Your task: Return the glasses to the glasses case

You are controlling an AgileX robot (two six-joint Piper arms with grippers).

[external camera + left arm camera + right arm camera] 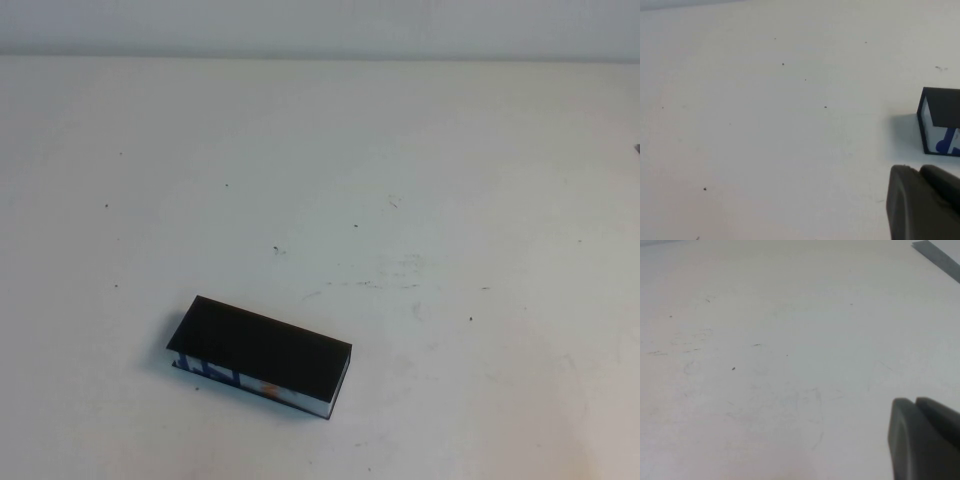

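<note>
Glasses case (pixel 262 355) lid-down on table (pixel 420 180) — no legible writing; left gripper (pixel 925 202), right gripper (pixel 925 437), both closed on nothing.

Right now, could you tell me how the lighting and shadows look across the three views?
High view: even, washed-out light; the glasses case casts a faint shadow on the table. Left wrist view: soft shadow beside the case; left gripper blurred. Right wrist view: flat light; right gripper blurred.
</note>
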